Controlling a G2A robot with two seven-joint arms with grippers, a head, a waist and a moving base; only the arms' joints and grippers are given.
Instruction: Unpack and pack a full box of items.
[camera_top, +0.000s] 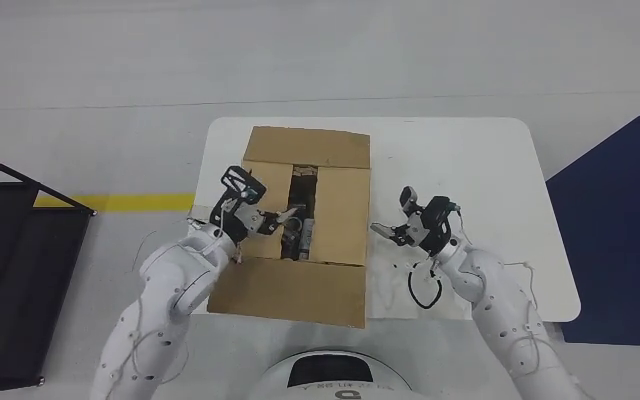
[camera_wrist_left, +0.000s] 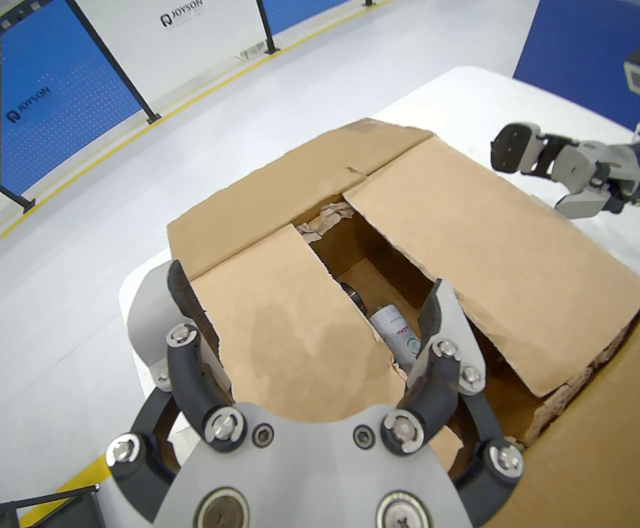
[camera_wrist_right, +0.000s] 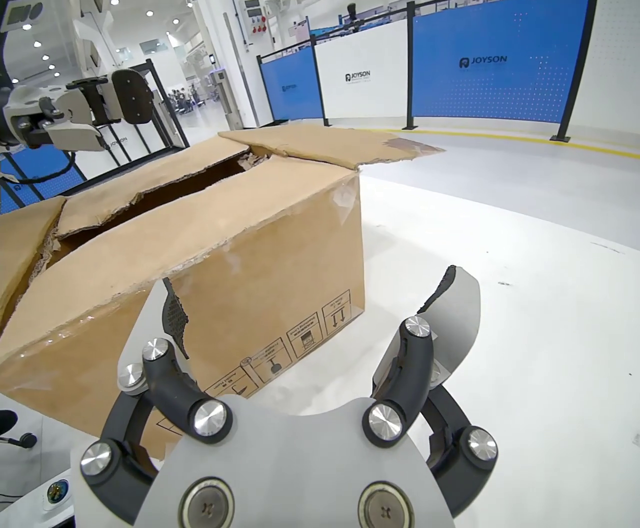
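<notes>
The left pincer (camera_wrist_left: 307, 280) hangs wide and empty over an inner flap of the box (camera_wrist_left: 475, 240); the white bottle (camera_wrist_left: 395, 332) lies in the slot just beneath one fingertip, long axis along the slot; the right pincer (camera_wrist_right: 310, 286), also wide, sits outside the box wall, farther off

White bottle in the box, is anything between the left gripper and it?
Partly. The left gripper is open over a folded-in flap; the bottle lies in the narrow gap between that flap and the opposite flap.
</notes>
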